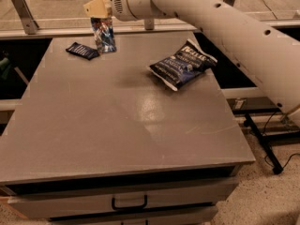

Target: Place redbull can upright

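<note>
The redbull can (104, 34), slim and silver-and-blue, hangs upright over the far left of the grey table (122, 125), its base still well above the surface. My gripper (100, 16) comes in from the right on the white arm (211, 18) and sits right over the can. It is shut on the can's top, and the tan fingers (96, 7) hide the can's top rim.
A small flat dark-blue packet (82, 50) lies just left of the can. A larger dark-blue snack bag (183, 63) lies at the right of the table. Drawers with a handle (129, 203) are below the front edge. A rail runs behind the table.
</note>
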{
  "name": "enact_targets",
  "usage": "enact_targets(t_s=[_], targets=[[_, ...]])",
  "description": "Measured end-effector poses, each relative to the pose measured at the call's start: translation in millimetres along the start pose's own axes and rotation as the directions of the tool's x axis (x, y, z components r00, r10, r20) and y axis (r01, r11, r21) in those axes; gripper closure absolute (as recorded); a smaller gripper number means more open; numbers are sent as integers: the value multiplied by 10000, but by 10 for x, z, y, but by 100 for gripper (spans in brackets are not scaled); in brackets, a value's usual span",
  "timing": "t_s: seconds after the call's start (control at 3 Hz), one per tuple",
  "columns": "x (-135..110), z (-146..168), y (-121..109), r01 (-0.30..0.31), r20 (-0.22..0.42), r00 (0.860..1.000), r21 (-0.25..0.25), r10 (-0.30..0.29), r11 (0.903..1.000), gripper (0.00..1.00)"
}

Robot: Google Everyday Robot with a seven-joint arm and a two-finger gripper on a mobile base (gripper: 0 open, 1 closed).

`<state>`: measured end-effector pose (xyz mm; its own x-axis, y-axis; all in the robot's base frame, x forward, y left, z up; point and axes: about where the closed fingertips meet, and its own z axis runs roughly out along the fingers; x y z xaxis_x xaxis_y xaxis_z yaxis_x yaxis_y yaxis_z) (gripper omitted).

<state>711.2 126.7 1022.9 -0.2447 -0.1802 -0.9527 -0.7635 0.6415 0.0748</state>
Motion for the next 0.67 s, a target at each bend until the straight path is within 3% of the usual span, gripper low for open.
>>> enact_targets(t_s=[0.33, 0.67], targets=[[-54, 70, 221, 846, 235, 9962, -424, -837, 9955, 100], [-81, 28, 205, 991, 656, 9932, -497, -958, 9938, 100]])
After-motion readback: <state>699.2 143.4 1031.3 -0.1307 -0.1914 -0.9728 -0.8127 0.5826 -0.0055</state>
